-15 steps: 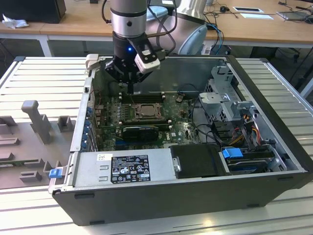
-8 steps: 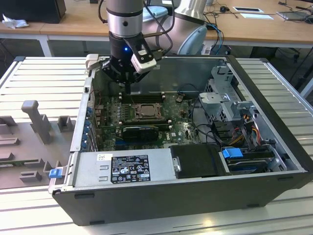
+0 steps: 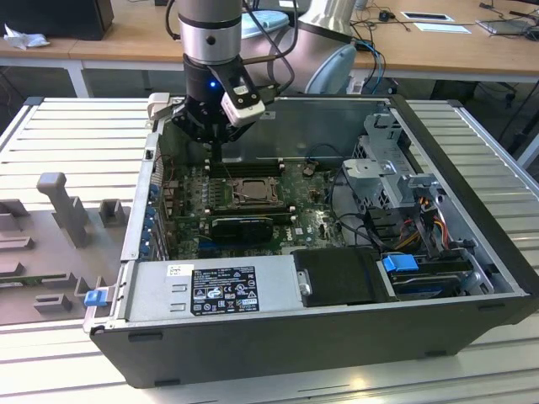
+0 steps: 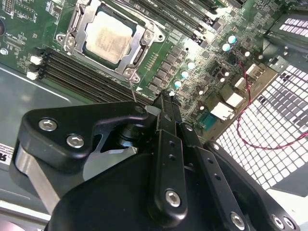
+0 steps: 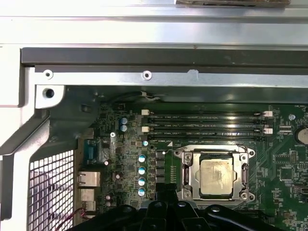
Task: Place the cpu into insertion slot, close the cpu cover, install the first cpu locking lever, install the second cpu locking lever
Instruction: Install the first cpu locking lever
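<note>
The cpu point(image 4: 108, 36) is seated in the socket on the motherboard point(image 4: 202, 43), and the cpu cover point(image 4: 140, 48) is laid flat around it. The gripper point(image 4: 166, 102) is positioned just beside one socket corner, near the memory slots point(image 4: 72, 72). Its fingers are pressed together, with nothing seen between them.

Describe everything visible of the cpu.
The cpu is a thin square chip with a pale cream-silver, slightly mottled metallic top. It lies flat, seated on the green motherboard, framed by the silver-grey cpu cover, whose window leaves the top exposed. Nothing else visibly touches it.
</note>
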